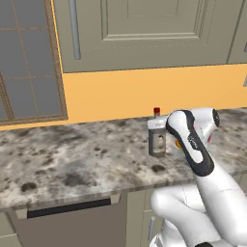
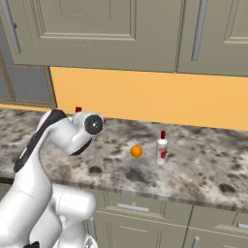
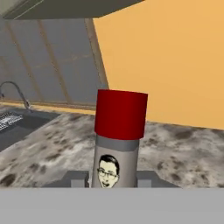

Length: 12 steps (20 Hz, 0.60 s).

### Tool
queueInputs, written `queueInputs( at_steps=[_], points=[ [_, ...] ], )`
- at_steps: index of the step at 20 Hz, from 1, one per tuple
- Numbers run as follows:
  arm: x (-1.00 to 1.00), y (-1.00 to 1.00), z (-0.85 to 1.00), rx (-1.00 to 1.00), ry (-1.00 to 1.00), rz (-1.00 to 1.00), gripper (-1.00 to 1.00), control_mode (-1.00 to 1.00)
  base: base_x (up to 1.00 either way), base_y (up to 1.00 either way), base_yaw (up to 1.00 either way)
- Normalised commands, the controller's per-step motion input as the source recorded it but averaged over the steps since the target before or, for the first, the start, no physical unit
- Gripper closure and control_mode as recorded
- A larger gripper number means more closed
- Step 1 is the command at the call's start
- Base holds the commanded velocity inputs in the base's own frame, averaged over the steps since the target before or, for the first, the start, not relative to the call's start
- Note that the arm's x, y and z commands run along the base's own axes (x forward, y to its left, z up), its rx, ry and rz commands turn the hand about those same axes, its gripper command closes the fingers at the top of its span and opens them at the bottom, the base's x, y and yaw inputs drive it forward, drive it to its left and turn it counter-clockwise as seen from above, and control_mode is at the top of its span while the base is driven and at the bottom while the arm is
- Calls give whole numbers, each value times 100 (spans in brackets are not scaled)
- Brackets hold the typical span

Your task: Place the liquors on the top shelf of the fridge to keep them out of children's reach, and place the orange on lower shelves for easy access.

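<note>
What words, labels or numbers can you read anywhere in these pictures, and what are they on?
No readable text anywhere.
Held bottle: its label shows a drawn face with glasses, no words.
Second bottle: its red and white label is too small to read.
The gripper is shut on the held bottle.

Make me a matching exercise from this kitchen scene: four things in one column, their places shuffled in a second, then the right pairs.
Things:
1. gripped bottle
2. free bottle
3. orange
4. faucet

Places:
a. curves over the sink
b. stands upright on the counter, nothing holding it
c. between the fingertips of the gripper
d. lies on the counter just beside the free bottle

Pairs: 1-c; 2-b; 3-d; 4-a
</note>
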Motion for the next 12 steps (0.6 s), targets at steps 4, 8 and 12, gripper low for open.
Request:
queueInputs(
  at_steps=[4,8,12],
  points=[
    [-71,0,41,-5,-1,-29,100,-100,0,0,0],
    [-55,-2,59,-7,0,-17,100,-100,0,0,0],
    [-51,-21,52,-4,0,-11,100,-100,0,0,0]
  ],
)
